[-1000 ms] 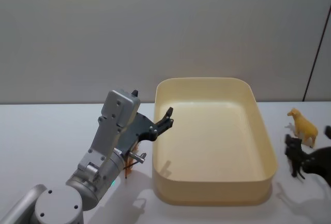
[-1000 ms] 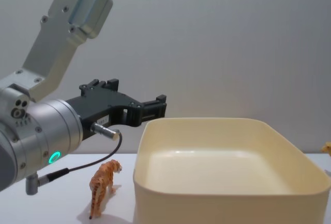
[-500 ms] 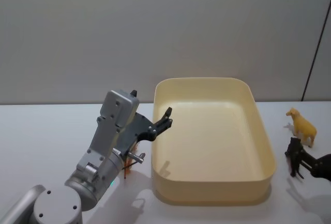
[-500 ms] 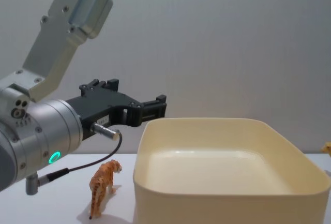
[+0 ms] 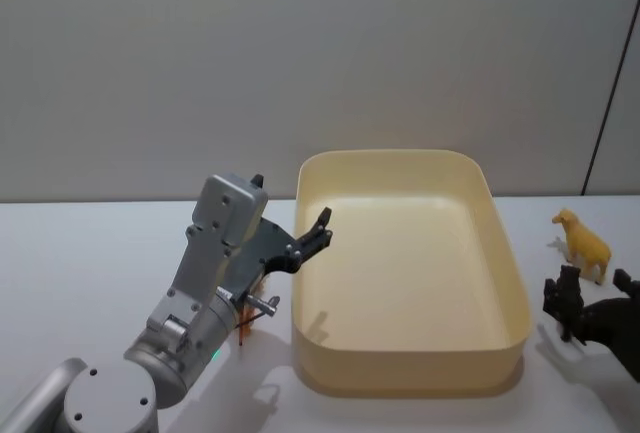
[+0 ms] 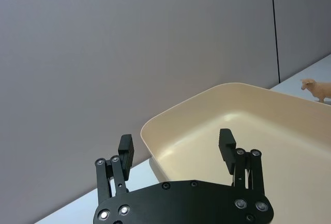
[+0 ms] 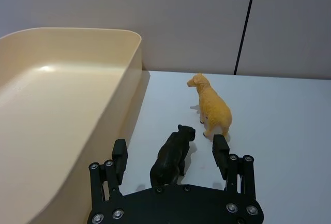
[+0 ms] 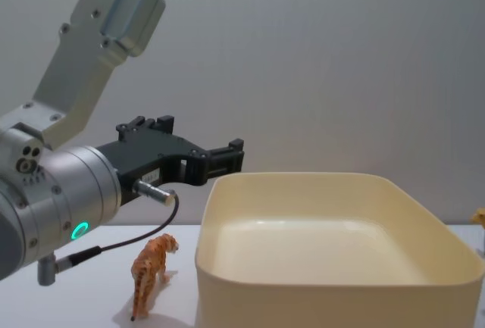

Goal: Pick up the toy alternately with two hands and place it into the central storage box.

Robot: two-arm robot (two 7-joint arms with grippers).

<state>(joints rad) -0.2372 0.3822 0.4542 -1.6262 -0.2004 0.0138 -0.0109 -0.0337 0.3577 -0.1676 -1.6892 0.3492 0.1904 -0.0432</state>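
central storage box (image 5: pixel 405 381) sits empty on the worktop (image 5: pixel 90 253); left pincer (image 6: pixel 176 144) hangs wide by its left rim, unmoved; right pincer (image 7: pixel 170 147), also wide, has edged in around the black toy (image 7: pixel 171 158), right of the box; closing seems next.

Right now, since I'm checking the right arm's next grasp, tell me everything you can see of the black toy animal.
The black animal is a small glossy figure, plastic by its look, all dark, with short legs. It stands upright on the white table, head pointing away from the right gripper, whose open fingers flank it without touching. Its rear is hidden behind the gripper. The box stands apart on one side; a yellow animal stands just ahead, apart.
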